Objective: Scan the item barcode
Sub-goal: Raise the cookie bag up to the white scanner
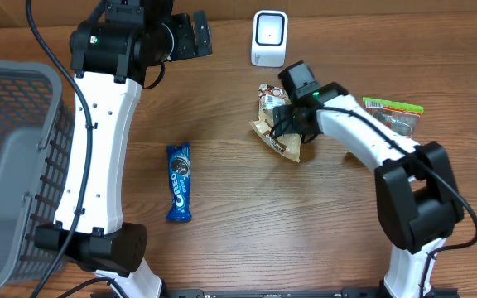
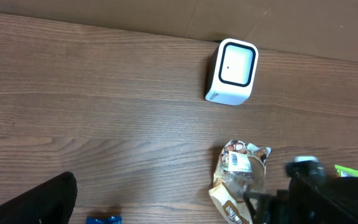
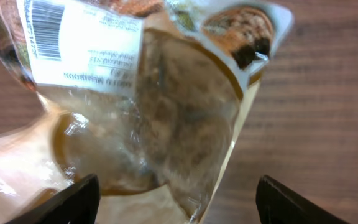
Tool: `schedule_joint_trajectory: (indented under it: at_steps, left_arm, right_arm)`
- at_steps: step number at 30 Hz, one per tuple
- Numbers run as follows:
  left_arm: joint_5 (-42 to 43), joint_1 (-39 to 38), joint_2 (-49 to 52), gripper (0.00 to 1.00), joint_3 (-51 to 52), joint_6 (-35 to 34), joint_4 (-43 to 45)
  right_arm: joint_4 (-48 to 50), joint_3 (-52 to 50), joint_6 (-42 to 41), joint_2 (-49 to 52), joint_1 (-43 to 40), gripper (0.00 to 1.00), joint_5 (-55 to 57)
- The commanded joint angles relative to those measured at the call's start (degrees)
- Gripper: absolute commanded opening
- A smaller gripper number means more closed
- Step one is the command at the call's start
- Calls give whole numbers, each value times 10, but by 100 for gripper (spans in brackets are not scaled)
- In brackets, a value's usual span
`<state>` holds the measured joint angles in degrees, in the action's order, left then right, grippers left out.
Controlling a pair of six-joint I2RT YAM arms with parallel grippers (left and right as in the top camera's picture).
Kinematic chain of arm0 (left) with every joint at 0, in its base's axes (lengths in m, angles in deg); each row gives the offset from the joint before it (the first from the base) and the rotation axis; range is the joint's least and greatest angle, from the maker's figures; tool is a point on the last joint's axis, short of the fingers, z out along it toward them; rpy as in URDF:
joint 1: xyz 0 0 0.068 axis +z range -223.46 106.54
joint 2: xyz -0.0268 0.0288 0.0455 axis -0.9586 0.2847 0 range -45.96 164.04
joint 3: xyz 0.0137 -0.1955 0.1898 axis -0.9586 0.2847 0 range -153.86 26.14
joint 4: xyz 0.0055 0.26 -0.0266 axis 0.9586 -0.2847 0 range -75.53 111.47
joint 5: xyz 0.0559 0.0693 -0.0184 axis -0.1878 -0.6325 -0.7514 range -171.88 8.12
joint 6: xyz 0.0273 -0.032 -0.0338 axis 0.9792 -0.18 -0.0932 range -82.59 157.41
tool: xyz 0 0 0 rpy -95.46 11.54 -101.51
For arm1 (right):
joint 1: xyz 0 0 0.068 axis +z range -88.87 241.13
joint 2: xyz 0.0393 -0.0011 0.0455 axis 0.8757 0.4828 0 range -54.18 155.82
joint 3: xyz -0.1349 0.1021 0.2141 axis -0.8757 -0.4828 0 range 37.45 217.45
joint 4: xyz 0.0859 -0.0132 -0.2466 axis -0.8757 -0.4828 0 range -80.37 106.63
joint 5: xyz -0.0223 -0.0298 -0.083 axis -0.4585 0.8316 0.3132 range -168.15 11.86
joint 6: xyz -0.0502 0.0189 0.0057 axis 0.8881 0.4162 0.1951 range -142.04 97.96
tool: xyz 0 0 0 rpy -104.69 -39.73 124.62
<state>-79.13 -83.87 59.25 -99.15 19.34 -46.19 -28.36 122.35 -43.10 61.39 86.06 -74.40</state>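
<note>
Currently the right hand (image 3: 178, 200) straddles the clear snack bag (image 3: 148, 118), its fingers (image 3: 73, 200) apart. The bag sits on the bench (image 1: 238, 223) near the white scanner (image 1: 269, 38), barcode label (image 3: 45, 31) up. The left hand (image 1: 190, 35) hangs spread wide beside the scanner.

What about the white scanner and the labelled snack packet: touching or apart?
Apart. The left wrist view shows a stretch of bare wooden table between the white scanner and the snack packet; the overhead view shows the same gap.
</note>
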Motion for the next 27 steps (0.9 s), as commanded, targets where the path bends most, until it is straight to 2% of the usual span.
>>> schedule_joint_trajectory:
  at_steps: [1, 4, 7, 10, 16, 20, 21, 27]
  left_arm:
    - [2, -1, -14, 100, -11, -6, 2]
    - [2, -1, -14, 100, -11, -6, 2]
    - [2, -1, -14, 100, -11, -6, 2]
    - [2, -1, -14, 100, -11, -6, 2]
    - [2, -1, -14, 100, -11, -6, 2]
    - [2, -1, -14, 100, -11, -6, 2]
    - [2, -1, -14, 100, -11, -6, 2]
    - [2, -1, -14, 100, -11, -6, 2]
  right_arm:
    - [-3, -3, -195, -12, -25, 82, -48]
    - [28, -23, -191, 5, -37, 83, -55]
    - [76, -45, -143, 17, -41, 82, -87]
    - [98, -50, -96, 32, -41, 77, -114]
    - [101, -63, -67, 58, -40, 44, -125]
    - [102, -75, -43, 60, -40, 7, -124]
    - [101, -74, -36, 60, -40, 4, -124]
    - [75, -55, 20, 26, -49, 4, -123]
